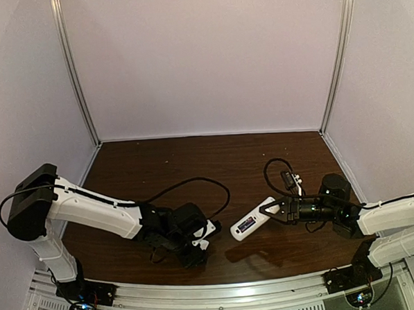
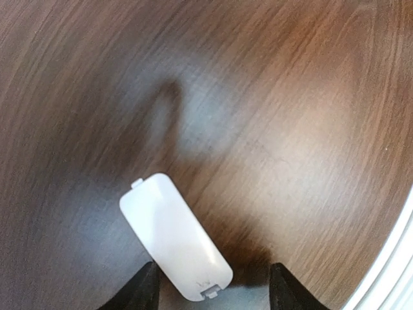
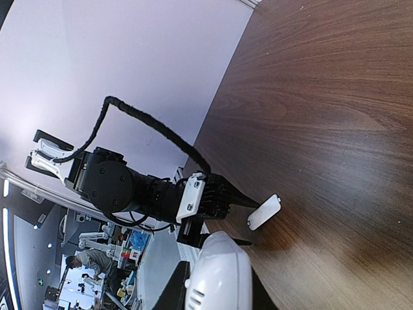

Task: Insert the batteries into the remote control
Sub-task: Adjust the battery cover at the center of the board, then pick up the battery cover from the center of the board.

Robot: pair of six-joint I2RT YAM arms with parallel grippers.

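the left arm (image 1: 91, 203) reaches low across the dark wooden desk (image 1: 193, 156), its wrist bent down near the front edge. the left pincer (image 2: 216, 292) stands with its fingers apart, the two dark tips pointing down at the desk. in the left wrist view a small plain white cover piece (image 2: 174, 236) lies flat on the wood. it is rounded at the far end, with a small tab at each end. its near end sits between the two fingertips, close against the one on the left of that view. i cannot tell whether that tip touches it, and the other tip stands clear of it.

right of the desk's middle is the remote control (image 1: 250, 224), a slim white bar with a small dark patch on its upper face. it lies slantwise in the top view, its free end pointing toward the left arm. its shadow falls on the desk nearer the front edge, apart from the bar. the right pincer (image 1: 274, 210) is clamped on the remote's right-hand end. in the right wrist view the remote's white end fills the bottom edge, with the cover piece and the left pincer across from it.

the right arm (image 1: 394, 218) comes in from the right side, a black cable looping above its wrist.
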